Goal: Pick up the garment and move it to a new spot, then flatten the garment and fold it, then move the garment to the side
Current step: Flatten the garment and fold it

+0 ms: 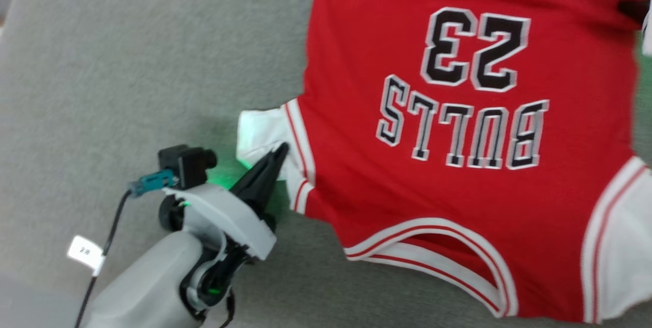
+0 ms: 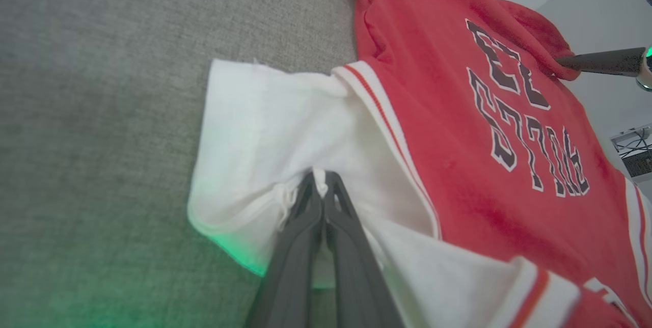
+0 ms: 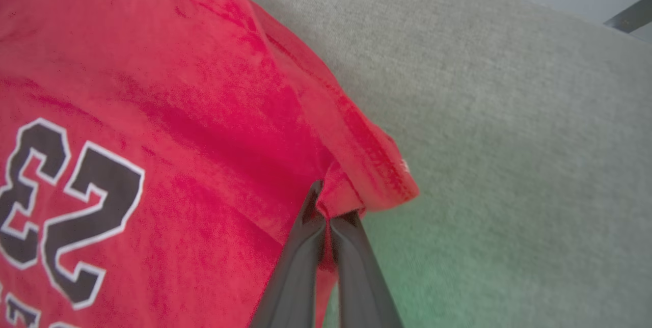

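Head view first, nearest the robot: the left gripper (image 1: pixel 279 151) reaches from the near left part of the grey padded surface (image 1: pixel 127 63) and has its two dark fingers pressed together on the white sleeve (image 1: pixel 260 132) of the shirt (image 1: pixel 356 37). In the left wrist view a small tuck of white cloth stands up between the tips of the left gripper (image 2: pixel 321 180), so this is a pinch on fabric, not a bare close. Beyond it the shirt lies spread face up toward the right side of the surface, collar (image 1: pixel 433 251) toward the near edge and hem toward the far edge, so the number and letters read upside down from the head. Farthest off, the right gripper (image 3: pixel 326 211) is clamped on a red corner of the hem, which bunches at its tips. Holding a sleeve and a far hem corner probably lets the left arm steady the cloth while the right arm moves the hem.
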Robot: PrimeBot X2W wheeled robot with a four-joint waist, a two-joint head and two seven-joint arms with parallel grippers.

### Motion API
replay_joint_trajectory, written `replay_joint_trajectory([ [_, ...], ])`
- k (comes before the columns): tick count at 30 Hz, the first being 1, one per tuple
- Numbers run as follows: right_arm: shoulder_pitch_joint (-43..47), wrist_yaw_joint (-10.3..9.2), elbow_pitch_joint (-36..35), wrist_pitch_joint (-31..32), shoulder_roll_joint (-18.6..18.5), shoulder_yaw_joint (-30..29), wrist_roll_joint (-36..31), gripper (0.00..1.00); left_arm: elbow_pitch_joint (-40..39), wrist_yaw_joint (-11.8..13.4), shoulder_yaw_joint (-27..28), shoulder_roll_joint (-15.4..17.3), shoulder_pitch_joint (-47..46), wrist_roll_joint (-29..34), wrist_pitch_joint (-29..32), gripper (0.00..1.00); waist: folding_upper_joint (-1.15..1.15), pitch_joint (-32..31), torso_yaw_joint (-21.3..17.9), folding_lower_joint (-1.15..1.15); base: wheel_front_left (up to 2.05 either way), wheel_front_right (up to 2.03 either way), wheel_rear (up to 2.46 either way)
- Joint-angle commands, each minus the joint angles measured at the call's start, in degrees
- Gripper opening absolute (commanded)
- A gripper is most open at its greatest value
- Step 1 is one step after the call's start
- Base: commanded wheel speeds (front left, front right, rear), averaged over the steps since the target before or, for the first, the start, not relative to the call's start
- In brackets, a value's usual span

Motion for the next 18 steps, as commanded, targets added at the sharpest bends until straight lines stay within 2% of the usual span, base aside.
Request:
replay_joint_trajectory([
  [1, 2.4, 0.01, -2.3, -0.3, -0.8, 0.8, 1.8, 0.00, 3.6, 3.1, 0.3, 2.7, 3.3, -1.0, 1.5, 0.00, 0.00, -4.3, -4.7, 0.00, 0.00, 0.00, 0.00],
  [5, 8.6, 0.01, -9.0, -0.6, -2.9, 1.9, 5.8, 0.00, 1.9, 4.0, 0.9, 4.4, 5.2, -1.5, 1.4, 0.00, 0.00, -6.3, -7.4, 0.00, 0.00, 0.00, 0.00],
  [10, 17.8, 0.01, -17.6, -0.4, -4.9, -0.3, 9.0, 0.00, -1.0, 5.4, 1.6, 6.3, 7.3, -2.2, 1.4, 0.00, 0.00, -8.0, -10.1, 0.00, 0.00, 0.00, 0.00],
  [17, 31.0, 0.01, -27.8, 0.8, -4.2, -6.5, 10.4, 0.00, -4.5, 6.7, 2.0, 7.8, 8.7, -2.5, 1.6, 0.00, 0.00, -9.0, -12.4, 0.00, 0.00, 0.00, 0.00],
  [18, 35.6, 0.01, -31.2, 1.2, -3.3, -9.1, 10.1, 0.00, -5.5, 7.2, 2.2, 8.3, 8.9, -2.6, 1.8, 0.00, 0.00, -9.2, -13.0, 0.00, 0.00, 0.00, 0.00],
])
